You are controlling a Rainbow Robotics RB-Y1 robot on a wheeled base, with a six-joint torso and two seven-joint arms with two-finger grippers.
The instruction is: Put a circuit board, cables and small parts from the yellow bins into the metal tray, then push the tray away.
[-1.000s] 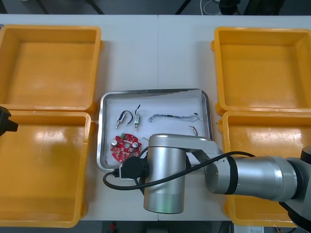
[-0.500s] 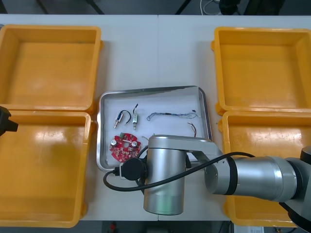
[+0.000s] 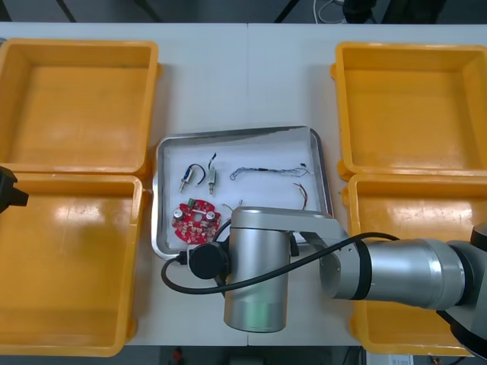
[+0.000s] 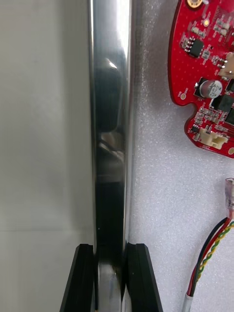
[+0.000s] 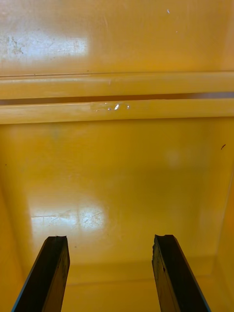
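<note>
Starting at the left of the table (image 3: 243, 76): two yellow bins end to end, the far left bin (image 3: 76, 103) and the near left bin (image 3: 68, 258). Hovering over the near one's floor, the left gripper (image 5: 109, 238), jaws wide open, nothing between the black fingers (image 5: 54, 265). Next, between the bin pairs, the metal tray (image 3: 236, 133), white inside, slightly askew to the table's edges. Within it, left to right: a short black cable (image 3: 196, 169) with small metal parts (image 3: 212, 180) just beside it; a round red circuit board (image 3: 195, 221) in the near left corner; a twisted blue and white cable (image 3: 266, 171) stretched across the middle; a red and yellow cable (image 3: 303, 194) near the right wall. Reaching in from the right, the right arm (image 3: 396, 274), hiding the tray's near rim under a thick silver wrist. Beneath that, the right gripper (image 4: 111, 248), clamped shut on the wall of the metal tray (image 4: 109, 97): one finger (image 4: 84, 275) outside over the table, the other inside on the white floor. Just past the inner finger, the red and yellow cable's end; farther along, the circuit board, close to the wall but not touching it. Lastly, the far right bin (image 3: 411, 106) and the near right bin (image 3: 403, 213), partly under the right arm.
</note>
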